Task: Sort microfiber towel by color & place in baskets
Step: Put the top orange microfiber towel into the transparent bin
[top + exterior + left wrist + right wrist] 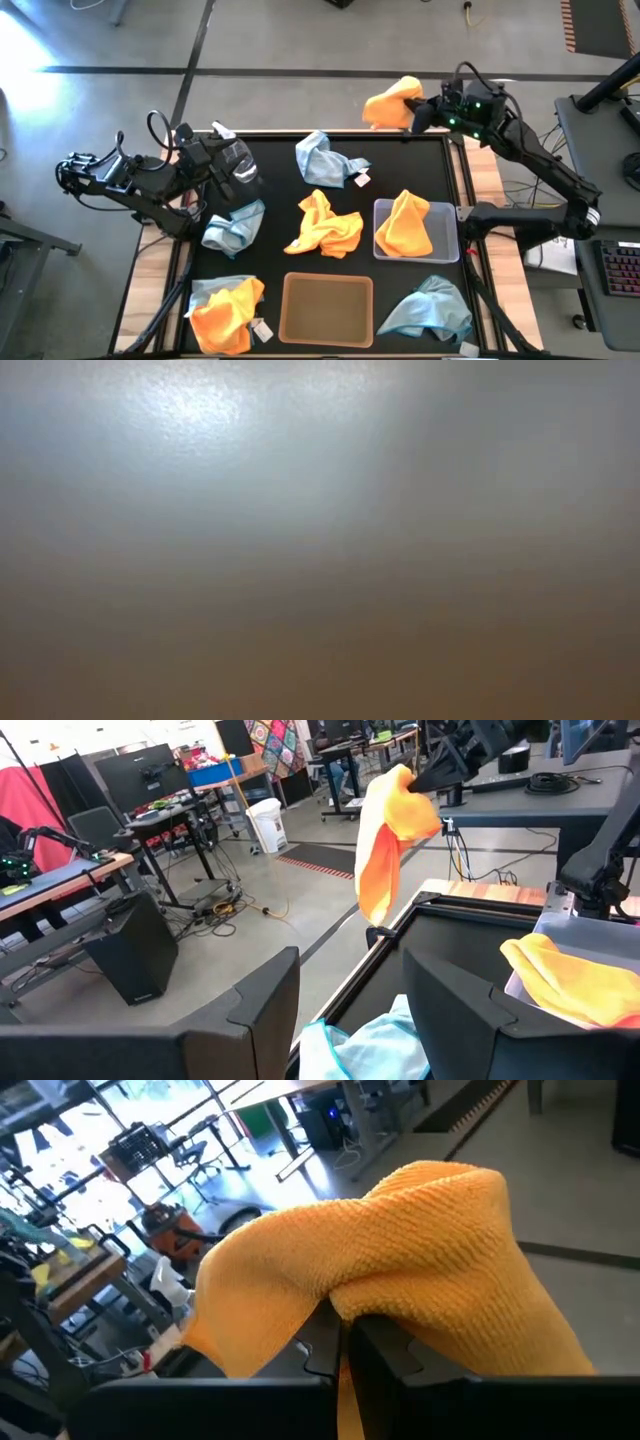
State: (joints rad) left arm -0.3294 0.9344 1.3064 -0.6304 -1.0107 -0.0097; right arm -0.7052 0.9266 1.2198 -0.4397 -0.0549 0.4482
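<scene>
My right gripper (415, 112) is shut on an orange towel (390, 103) above the table's far edge. That towel fills the right wrist view (400, 1250) and hangs in the air in the left wrist view (390, 840). My left gripper (248, 178) hovers open at the table's left side, and a blue towel (370, 1045) lies on the mat ahead of its fingers. The grey basket (448, 212) has an orange towel (405, 228) lying in it. The tan basket (327, 308) stands at the near edge. Loose towels lie on the mat: blue (330, 160), blue (235, 225), orange (325, 225). My right gripper pinches the orange towel between its two shut fingers (375, 1345) at a bunched fold (350, 1305). Several layers spill over the fingertips. The towel is lifted clear of the table, and its free part (375, 885) hangs slack below the fingers.
An orange towel on a blue one (228, 315) lies at the near left corner, and another blue towel (430, 310) sits near right. The low view shows only a blur. Desks, chairs and a waste bin stand in the room beyond the table.
</scene>
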